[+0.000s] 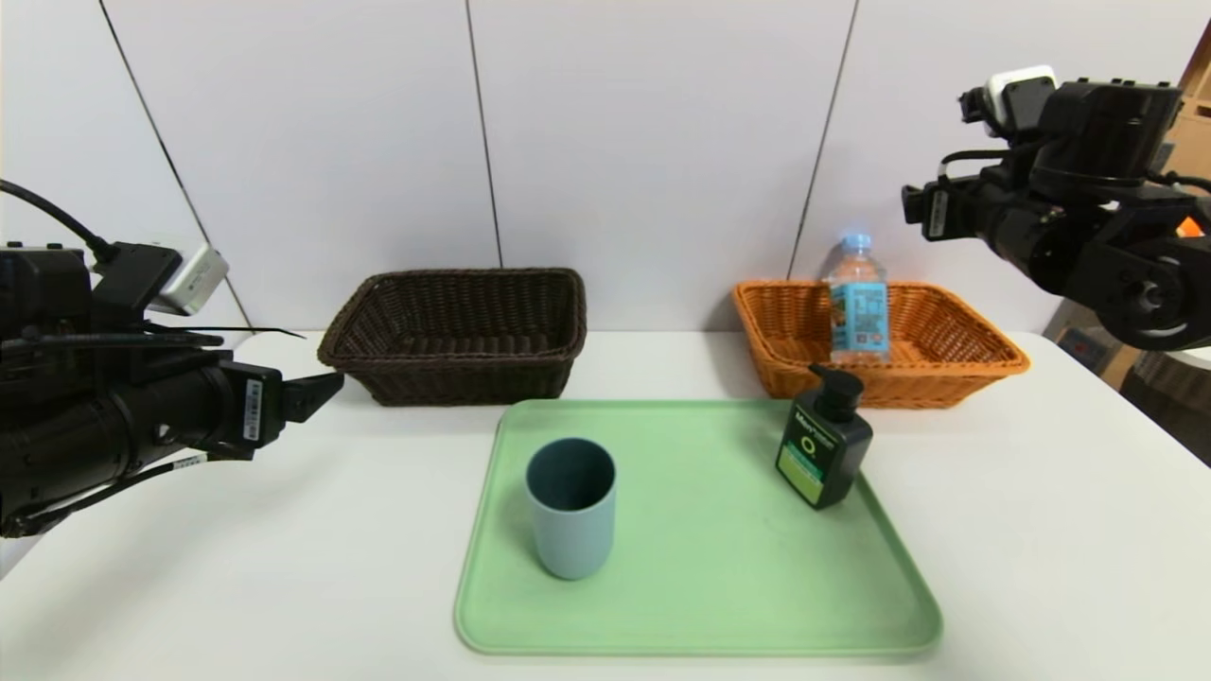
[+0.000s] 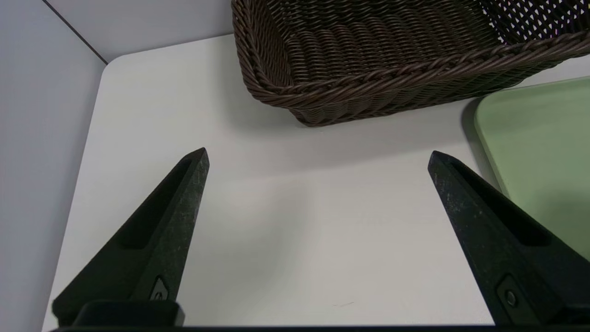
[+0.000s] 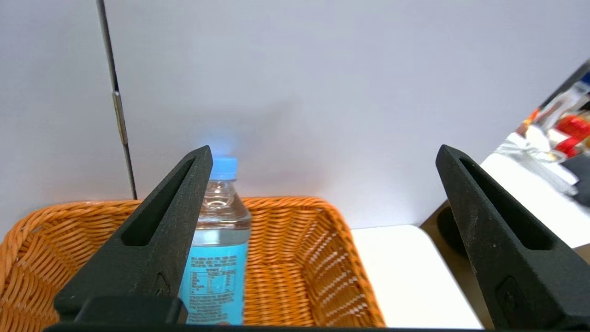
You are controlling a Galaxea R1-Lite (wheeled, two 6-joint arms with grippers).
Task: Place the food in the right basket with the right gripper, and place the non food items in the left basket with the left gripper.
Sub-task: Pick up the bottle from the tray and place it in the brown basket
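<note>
The clear water bottle [image 1: 858, 298] with a blue label stands upright inside the orange basket [image 1: 974, 364] at the back right. My right gripper [image 1: 913, 203] hangs raised to the right of it, open and holding nothing. In the right wrist view the bottle [image 3: 219, 240] shows past one finger, inside the orange basket [image 3: 295, 258], with the right gripper [image 3: 324, 154] wide open. The black pump bottle [image 1: 823, 449] and blue-grey cup [image 1: 570, 511] stand on the green tray [image 1: 700, 567]. My left gripper [image 1: 317, 364] is open at the left, short of the dark brown basket [image 1: 454, 284].
In the left wrist view the left gripper [image 2: 318, 154] hovers over bare white table, with the dark brown basket [image 2: 368, 78] ahead and a corner of the green tray [image 2: 539, 138] to one side. Wall panels stand close behind both baskets. The table's right edge lies just past the orange basket.
</note>
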